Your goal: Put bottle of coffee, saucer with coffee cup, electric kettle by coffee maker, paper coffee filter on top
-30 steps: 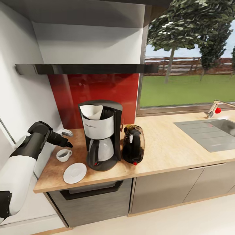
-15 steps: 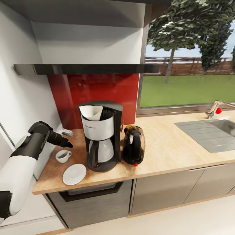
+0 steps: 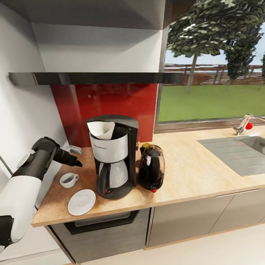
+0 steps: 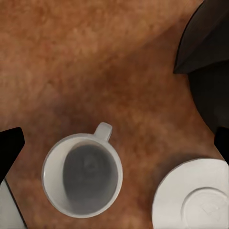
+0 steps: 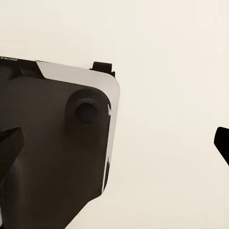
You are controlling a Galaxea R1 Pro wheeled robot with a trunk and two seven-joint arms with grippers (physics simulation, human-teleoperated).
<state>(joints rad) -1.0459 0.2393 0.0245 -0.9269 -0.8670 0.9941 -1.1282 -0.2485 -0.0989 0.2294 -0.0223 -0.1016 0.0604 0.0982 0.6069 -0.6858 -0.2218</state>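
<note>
This is a home kitchen. A wooden countertop (image 3: 191, 173) runs across the middle of the frame above grey cabinet fronts (image 3: 184, 221), with a red backsplash (image 3: 103, 106) and a dark shelf (image 3: 95, 78) on the wall at upper left. A sink (image 3: 239, 151) with a faucet (image 3: 246, 123) sits at right, under a window (image 3: 213, 73) onto lawn and trees. A coffee maker (image 3: 112, 156), electric kettle (image 3: 151, 167), coffee cup (image 3: 68, 180) and saucer (image 3: 81, 202) stand on the counter at centre left.

Your wooden surface (image 3: 191, 173) carries the coffee maker (image 3: 112, 156), kettle (image 3: 151, 167), cup (image 3: 68, 180) and saucer (image 3: 81, 202), all standing apart.
</note>
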